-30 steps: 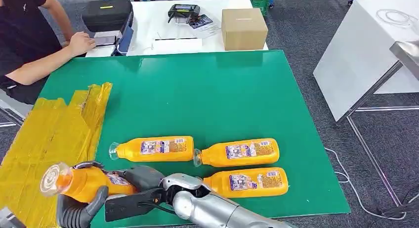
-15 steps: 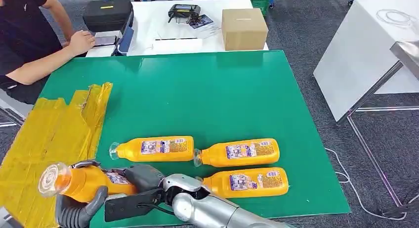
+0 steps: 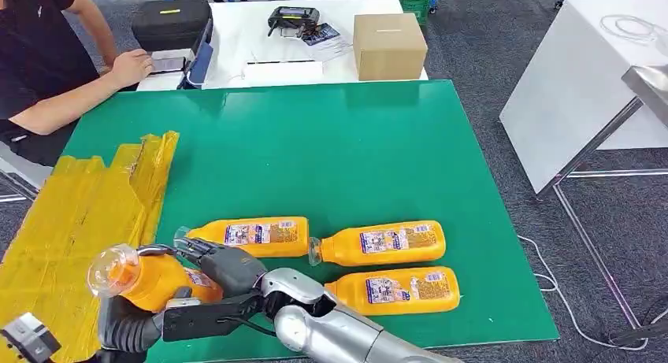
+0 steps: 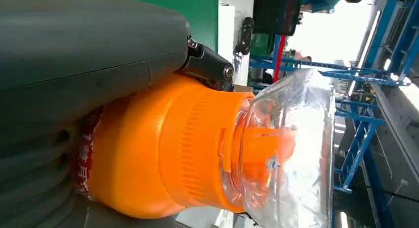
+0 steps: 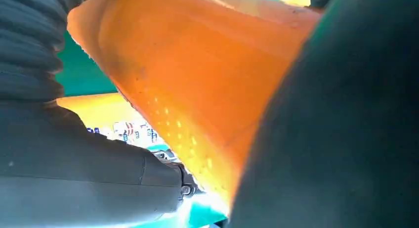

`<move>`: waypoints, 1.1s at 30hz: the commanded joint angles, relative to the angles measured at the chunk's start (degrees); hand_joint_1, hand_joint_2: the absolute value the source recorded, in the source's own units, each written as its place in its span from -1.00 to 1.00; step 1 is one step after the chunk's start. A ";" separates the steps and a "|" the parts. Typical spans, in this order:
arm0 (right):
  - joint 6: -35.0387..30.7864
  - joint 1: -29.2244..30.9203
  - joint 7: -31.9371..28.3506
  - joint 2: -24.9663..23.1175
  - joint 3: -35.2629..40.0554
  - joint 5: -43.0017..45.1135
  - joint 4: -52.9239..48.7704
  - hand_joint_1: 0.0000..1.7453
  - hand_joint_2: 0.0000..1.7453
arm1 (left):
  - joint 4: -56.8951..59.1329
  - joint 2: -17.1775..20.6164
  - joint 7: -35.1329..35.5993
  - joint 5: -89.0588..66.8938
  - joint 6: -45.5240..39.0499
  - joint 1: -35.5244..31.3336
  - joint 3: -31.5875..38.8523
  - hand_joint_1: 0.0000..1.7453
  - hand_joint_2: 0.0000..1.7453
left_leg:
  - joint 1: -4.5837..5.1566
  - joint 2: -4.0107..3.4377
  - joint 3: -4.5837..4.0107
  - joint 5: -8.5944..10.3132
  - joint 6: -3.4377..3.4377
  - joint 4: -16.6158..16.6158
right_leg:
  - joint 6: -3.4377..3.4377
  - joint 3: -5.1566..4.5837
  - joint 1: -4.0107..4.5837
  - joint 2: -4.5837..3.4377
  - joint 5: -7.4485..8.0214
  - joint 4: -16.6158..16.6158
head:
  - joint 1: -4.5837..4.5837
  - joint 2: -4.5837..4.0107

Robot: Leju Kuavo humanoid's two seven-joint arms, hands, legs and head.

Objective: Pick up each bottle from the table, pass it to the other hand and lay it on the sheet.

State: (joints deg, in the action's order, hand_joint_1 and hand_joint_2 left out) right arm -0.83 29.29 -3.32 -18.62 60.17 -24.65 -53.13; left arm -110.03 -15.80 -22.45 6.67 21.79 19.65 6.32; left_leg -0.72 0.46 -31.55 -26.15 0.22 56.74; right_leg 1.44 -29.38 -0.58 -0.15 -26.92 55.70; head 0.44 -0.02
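Observation:
An orange bottle [image 3: 154, 278] with a clear cap [image 3: 110, 269] hangs over the near left edge of the green table [image 3: 331, 150], cap pointing left. My right hand [image 3: 224, 267] reaches open around its body from the right, and my left hand [image 3: 130, 329] wraps it from below. The left wrist view has the bottle's neck [image 4: 163, 149] under my left hand [image 4: 74, 55]. The bottle's body [image 5: 197, 74] lies against my right hand [image 5: 74, 173] in the right wrist view. Three more bottles [image 3: 246, 236] [image 3: 380, 242] [image 3: 394, 290] lie on the table. The yellow sheet [image 3: 71, 213] covers the table's left side.
A person [image 3: 39, 72] sits at the far left with a hand near a black case [image 3: 169, 20]. A white table behind carries a cardboard box [image 3: 388, 45] and a controller [image 3: 293, 18]. Another white table [image 3: 583, 72] stands to the right.
The held bottle has risen and shifted slightly right, its cap tilting up. My left hand has stayed closed under it; the right hand has opened. The three lying bottles stayed put.

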 commanded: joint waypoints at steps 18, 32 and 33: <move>3.47 11.53 3.64 4.00 -11.26 -7.23 5.11 -1.00 -1.00 | 16.47 10.44 -0.42 -70.51 -40.99 -10.08 9.87 1.00 1.00 | 0.06 0.00 0.17 0.12 0.01 -0.12 | -0.04 0.13 -0.05 0.05 0.03 0.00 | 0.02 0.00; 4.09 11.51 3.38 3.91 -10.77 -7.43 5.73 -1.00 -1.00 | 17.67 10.13 -0.22 -72.09 -43.36 -10.34 9.86 1.00 1.00 | 0.03 0.05 0.02 0.09 0.01 -0.03 | -0.03 0.06 0.00 0.09 0.01 0.03 | 0.00 0.00; 4.09 11.59 3.39 3.92 -10.66 -7.46 5.83 -1.00 -1.00 | 17.79 10.31 0.03 -72.69 -43.42 -10.30 9.59 1.00 1.00 | 0.04 0.05 -0.01 0.09 0.01 -0.02 | -0.02 0.02 -0.02 0.07 0.01 0.04 | 0.00 0.00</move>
State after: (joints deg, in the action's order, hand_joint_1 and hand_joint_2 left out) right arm 2.78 37.72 -0.02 -15.87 49.22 -32.06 -51.21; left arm -96.80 -6.88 -23.08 -64.76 -21.75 11.14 15.50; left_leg -0.70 0.47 -31.58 -26.08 0.25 56.75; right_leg 1.44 -29.40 -0.58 -0.14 -26.91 55.75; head 0.44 -0.02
